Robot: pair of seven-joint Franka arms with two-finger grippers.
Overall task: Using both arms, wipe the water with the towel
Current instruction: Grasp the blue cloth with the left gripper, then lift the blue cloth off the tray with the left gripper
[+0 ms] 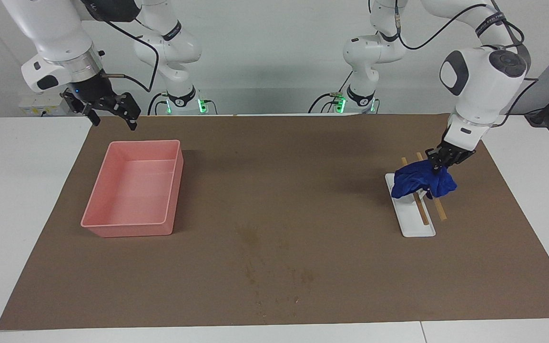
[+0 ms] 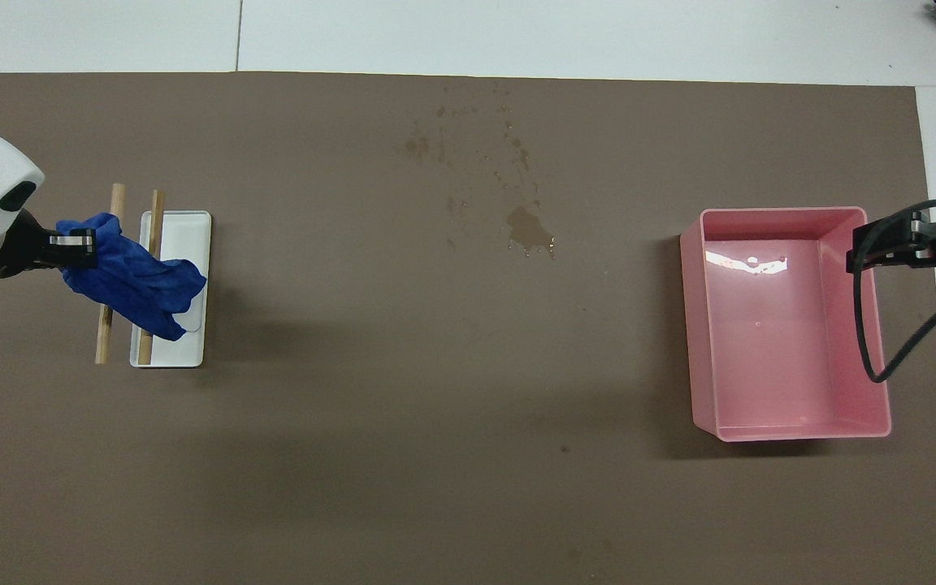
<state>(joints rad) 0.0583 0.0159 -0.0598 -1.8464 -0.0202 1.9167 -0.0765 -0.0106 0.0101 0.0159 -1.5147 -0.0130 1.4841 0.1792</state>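
The left gripper pinches the towel on the white rack, right gripper spread over the pink tray; dragging cloth might topple the rack before reaching the water.

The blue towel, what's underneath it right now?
The towel, gripped by the left gripper, drapes over two wooden sticks and a white tray. Their covered middle parts cannot be seen.
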